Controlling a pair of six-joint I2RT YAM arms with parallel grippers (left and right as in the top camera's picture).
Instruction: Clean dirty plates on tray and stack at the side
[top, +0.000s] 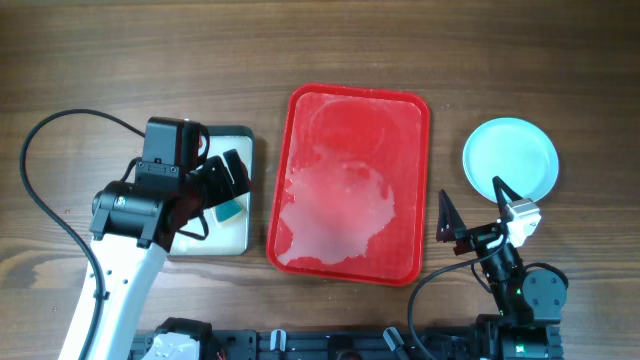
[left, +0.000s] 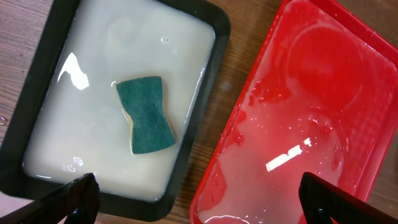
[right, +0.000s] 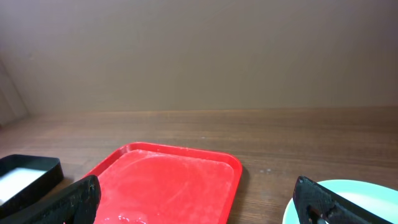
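The plates (top: 510, 158) show as one pale blue disc on the wood at right of the overhead view; I cannot tell if it is a stack. The red tray (top: 420, 150), sudsy, lies centre frame. My left gripper (left: 199, 186) hangs wide open over the black tray (left: 211, 56), where a green sponge (left: 146, 115) soaks. My right gripper (top: 472, 205), spread and empty, sits just below the plates.

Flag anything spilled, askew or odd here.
A whitish, foamy puddle covers the robot-side half of the red tray. A green sponge lies soaking in cloudy liquid in the black tray. Nothing else stands out.
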